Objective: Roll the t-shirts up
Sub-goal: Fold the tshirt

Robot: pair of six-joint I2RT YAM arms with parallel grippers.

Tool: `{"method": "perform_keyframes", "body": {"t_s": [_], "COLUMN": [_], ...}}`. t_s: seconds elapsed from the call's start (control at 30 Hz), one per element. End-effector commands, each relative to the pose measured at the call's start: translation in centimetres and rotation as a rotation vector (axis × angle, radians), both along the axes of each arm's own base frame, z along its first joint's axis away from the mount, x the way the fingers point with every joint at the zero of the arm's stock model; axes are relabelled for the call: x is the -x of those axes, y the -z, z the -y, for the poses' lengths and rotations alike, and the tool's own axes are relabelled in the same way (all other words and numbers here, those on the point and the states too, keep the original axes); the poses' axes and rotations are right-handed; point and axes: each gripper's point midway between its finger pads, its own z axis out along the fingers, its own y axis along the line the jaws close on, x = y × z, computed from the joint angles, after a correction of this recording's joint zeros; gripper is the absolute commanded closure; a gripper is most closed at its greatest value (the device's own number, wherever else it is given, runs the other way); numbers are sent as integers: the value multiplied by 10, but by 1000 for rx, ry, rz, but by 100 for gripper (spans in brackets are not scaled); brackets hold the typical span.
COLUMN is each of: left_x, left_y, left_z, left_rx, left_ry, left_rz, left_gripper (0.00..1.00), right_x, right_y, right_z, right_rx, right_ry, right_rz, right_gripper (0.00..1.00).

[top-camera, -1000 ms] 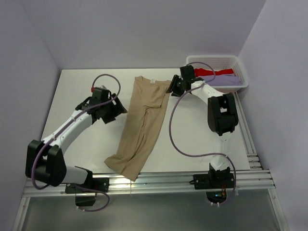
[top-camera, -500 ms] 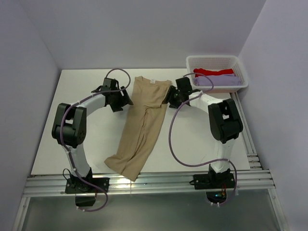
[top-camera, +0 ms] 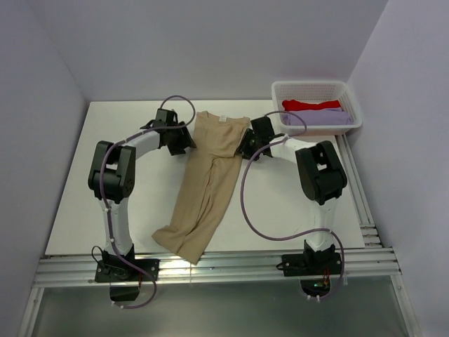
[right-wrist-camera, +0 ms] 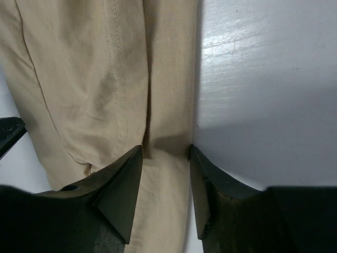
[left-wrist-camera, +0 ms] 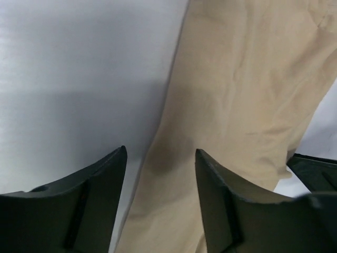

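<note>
Black fingers parted, my left gripper (left-wrist-camera: 160, 153) straddles the left edge of the tan t-shirt (top-camera: 209, 182), which lies folded lengthwise mid-table, collar far. My right gripper (right-wrist-camera: 166, 150) straddles the right edge, also unclenched. I judge they are paired to pull the shirt straight. A red tee (top-camera: 312, 105) and a lavender tee (top-camera: 319, 117) sit in the white basket (top-camera: 309, 83).

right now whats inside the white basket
A red t-shirt and a lavender t-shirt lie in the basket, the red one farther back. Anything beneath them is covered.
</note>
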Motion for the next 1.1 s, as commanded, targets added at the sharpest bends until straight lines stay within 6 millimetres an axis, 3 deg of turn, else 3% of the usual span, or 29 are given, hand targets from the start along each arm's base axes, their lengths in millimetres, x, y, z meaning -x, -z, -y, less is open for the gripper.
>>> {"method": "perform_keyframes", "body": {"t_s": [0.0,0.1,0.13,0.37,0.53,0.57,0.63,0.67,0.73,0.77,0.83,0.9,0.93,0.97,1.03,1.07], "left_x": [-11,-18,-19,-39,-54,-54,-59,-57,-56,-51,-53,-60,-69,-72,-82,-91], "left_y": [10,20,21,27,26,26,22,22,20,18,14,16,8,21,22,14], "left_z": [7,7,8,6,-15,-20,-30,-34,-38,-39,-38,-38,-37,-38,-42,-42], "left_rx": [3,-4,-2,33,68,68,65,58,51,53,67,53,42,27,18,25], "left_ry": [39,40,38,-3,-111,-130,-173,-189,-219,-226,-225,-212,-205,-201,-195,-194], "left_rz": [6,-9,-8,-7,-2,-5,13,13,24,27,55,60,61,36,41,60], "left_gripper": [41,63,73,100,100,100,100,100,100,100,100,100,100,100,100,100], "right_x": [-6,-12,-13,-43,-67,-81,-86,-101,-103,-117,-121,-128,-129,-130,-128,-127], "right_y": [13,12,14,13,13,4,16,3,18,3,10,4,4,3,2,2], "right_z": [0,-1,0,-6,-4,-2,-1,-2,-2,-6,-4,-7,-9,-9,-11,-13], "right_rx": [12,17,23,-9,-14,-23,-20,-30,-10,-17,-2,-20,-29,-35,-50,-56], "right_ry": [13,22,23,9,16,23,11,9,-5,-14,-17,-27,-31,-30,-42,-49], "right_rz": [-9,-1,-5,-3,-14,9,-26,7,-37,0,-15,2,8,9,11,10], "right_gripper": [53,68,79,100,100,100,100,100,100,100,100,98,98,97,91,89]}}
